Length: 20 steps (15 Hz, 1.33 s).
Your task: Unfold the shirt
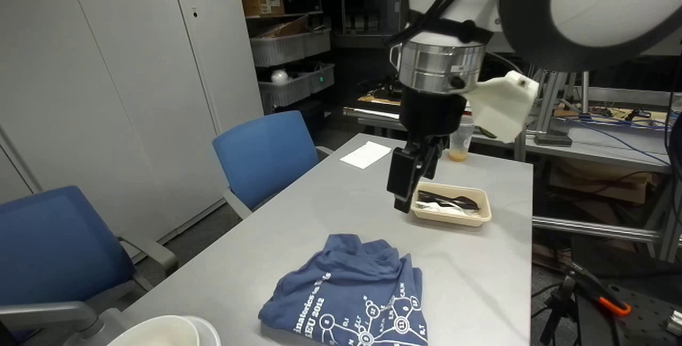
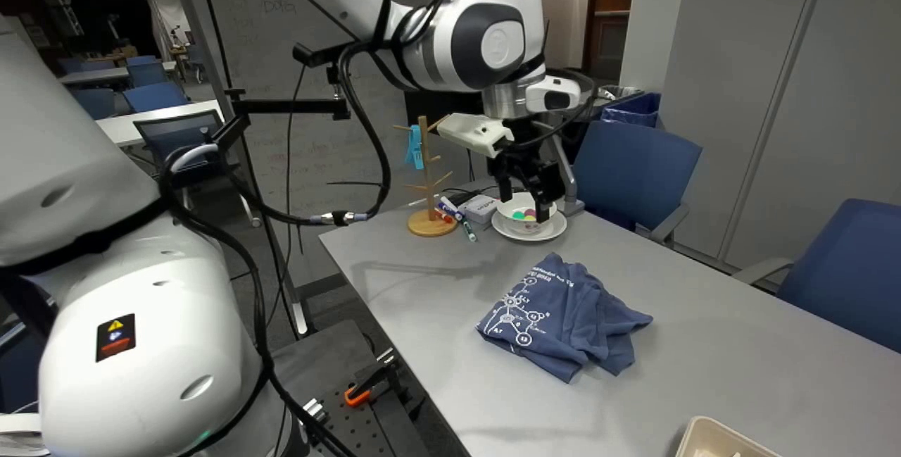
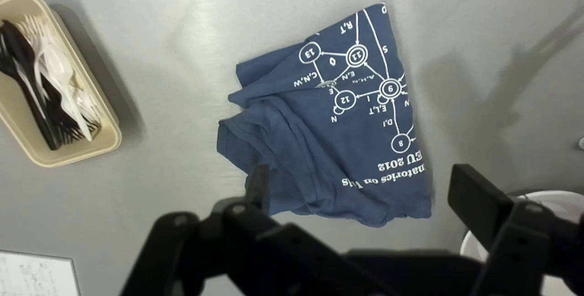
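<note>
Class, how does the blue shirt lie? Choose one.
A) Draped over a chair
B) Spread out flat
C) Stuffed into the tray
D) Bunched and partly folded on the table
D, because the wrist view shows the shirt lying on the table in overlapping folds, below the open tool.

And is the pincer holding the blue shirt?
No, the pincer stands open above the table, and the shirt lies below, apart from it.

Spread pincer (image 3: 362, 184), apparently above shirt (image 3: 328, 127)
</note>
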### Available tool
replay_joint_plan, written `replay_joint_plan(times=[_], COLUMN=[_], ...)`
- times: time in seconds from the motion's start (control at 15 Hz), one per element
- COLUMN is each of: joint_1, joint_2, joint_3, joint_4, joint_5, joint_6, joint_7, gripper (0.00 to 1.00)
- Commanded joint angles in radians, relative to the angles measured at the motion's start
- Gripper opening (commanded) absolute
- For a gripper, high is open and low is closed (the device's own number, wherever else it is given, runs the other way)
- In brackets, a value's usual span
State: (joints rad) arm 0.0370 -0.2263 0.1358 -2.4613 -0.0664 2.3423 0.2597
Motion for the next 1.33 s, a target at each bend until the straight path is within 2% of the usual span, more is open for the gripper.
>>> replay_joint_plan(times=[0.0,0.33,0.4,0.47,0.87,1.07,1.27], joint_1=[0.005,0.01,0.011,0.012,0.012,0.005,-0.014], joint_2=[0.141,0.325,0.329,0.282,0.339,0.417,0.507], joint_3=[-0.04,-0.057,-0.055,-0.059,-0.06,-0.067,-0.059], joint_4=[0.068,0.153,0.158,0.109,0.15,0.183,0.222], joint_5=[0.026,0.057,0.062,0.028,0.041,0.035,0.086], joint_6=[0.104,0.198,0.194,0.187,0.202,0.289,0.374], joint_7=[-0.096,-0.177,-0.177,-0.138,-0.152,-0.183,-0.271], gripper=[1.0,1.0,1.0,1.0,1.0,0.95,0.95])
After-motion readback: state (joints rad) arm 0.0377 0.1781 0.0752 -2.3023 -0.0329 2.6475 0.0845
